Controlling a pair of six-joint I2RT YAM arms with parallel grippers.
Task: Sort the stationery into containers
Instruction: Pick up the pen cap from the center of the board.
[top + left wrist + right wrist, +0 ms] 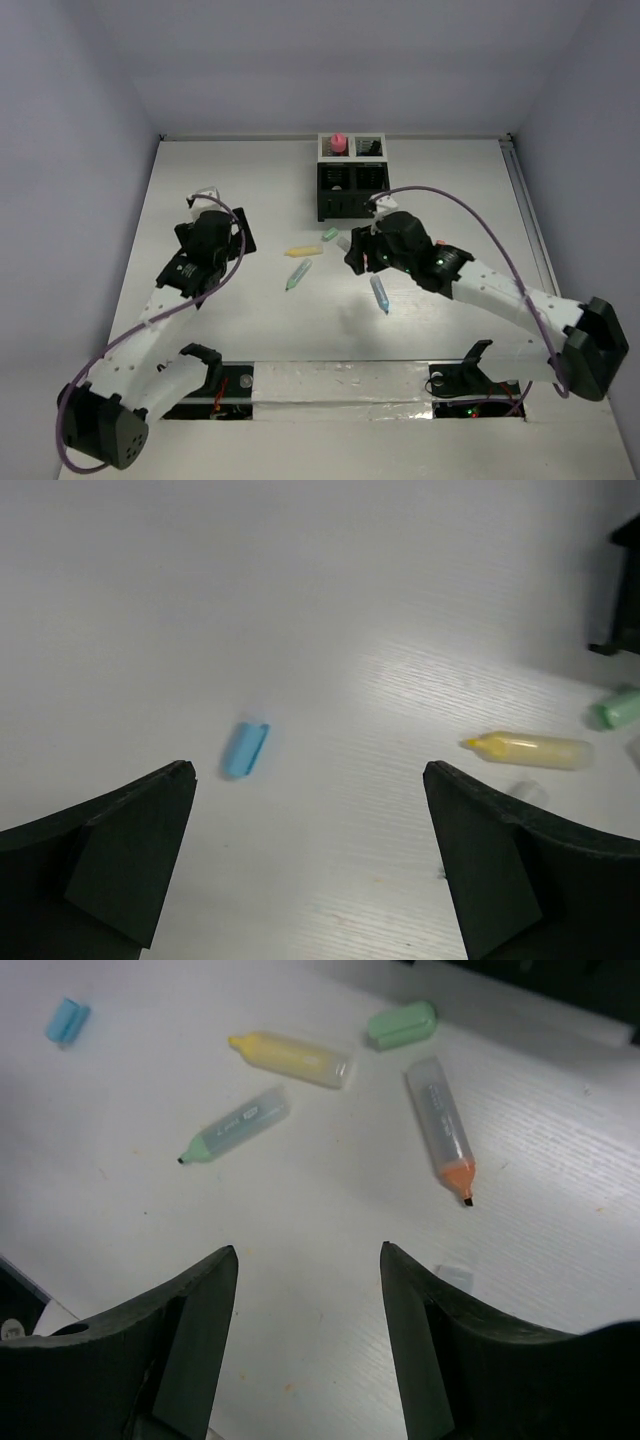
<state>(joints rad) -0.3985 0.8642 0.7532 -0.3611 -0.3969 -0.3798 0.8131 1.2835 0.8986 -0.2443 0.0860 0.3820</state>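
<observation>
Near the orange marker [440, 1125] on the bench [200, 180], the right hand [308, 1250] hangs spread and empty, probably aiming for it; the left hand [305, 770], spread wide, is moving.

The left arm [150, 320] is held bent and reached forward on its own side, the left gripper [206, 196] set with jaws spread wide, while the right arm [500, 292] is stretched inward toward the middle, the right gripper [354, 258] angled downward with jaws parted partway.
</observation>
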